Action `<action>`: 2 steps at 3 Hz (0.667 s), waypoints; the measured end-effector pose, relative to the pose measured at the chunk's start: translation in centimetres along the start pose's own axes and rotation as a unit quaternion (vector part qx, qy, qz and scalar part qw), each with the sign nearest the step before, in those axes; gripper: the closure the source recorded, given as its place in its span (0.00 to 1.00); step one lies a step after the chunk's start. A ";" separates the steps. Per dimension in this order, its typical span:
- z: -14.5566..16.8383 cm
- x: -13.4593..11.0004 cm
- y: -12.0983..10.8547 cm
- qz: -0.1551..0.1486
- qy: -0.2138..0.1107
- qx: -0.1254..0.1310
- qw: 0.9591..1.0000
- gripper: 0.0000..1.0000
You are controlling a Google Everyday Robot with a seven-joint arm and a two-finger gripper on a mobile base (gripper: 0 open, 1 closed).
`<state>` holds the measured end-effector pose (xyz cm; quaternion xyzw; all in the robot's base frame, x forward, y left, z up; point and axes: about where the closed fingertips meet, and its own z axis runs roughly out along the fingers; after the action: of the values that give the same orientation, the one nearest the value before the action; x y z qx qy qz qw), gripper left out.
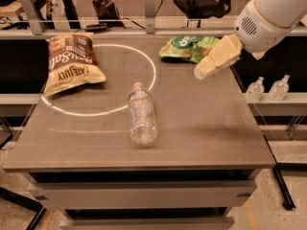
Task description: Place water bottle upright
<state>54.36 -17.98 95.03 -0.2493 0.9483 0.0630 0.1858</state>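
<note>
1. The water bottle lay on its side near the middle of the table, a little left of the frame's centre.
2. Its white cap pointed toward the top of the frame and its base toward the table's front edge.
3. The bottle crossed the lower right arc of a white ring marked on the tabletop, with the cap end inside the ring.
4. The gripper, cream-coloured, hung in the upper right of the frame, above the table's far right part, pointing down and to the left.
5. It was well apart from the bottle and had hold of nothing; whether it was open or closed could not be told.
6. The white arm housing rose behind it into the top right corner.
7. A green snack bag lay flat at the far edge, just left of the gripper.
8. A brown chip bag lay in the upper left, over the ring's left side.
9. Two small pump bottles stood upright on a ledge right of the table.
</note>
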 end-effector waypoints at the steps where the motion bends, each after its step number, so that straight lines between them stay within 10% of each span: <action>1: -0.3 0.7 0.8 0.020 0.028 -0.013 0.999 0.00; 2: -0.5 2.1 3.3 0.029 0.077 -0.029 0.996 0.00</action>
<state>50.86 -16.16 94.79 -0.2312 0.9644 0.0766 0.1032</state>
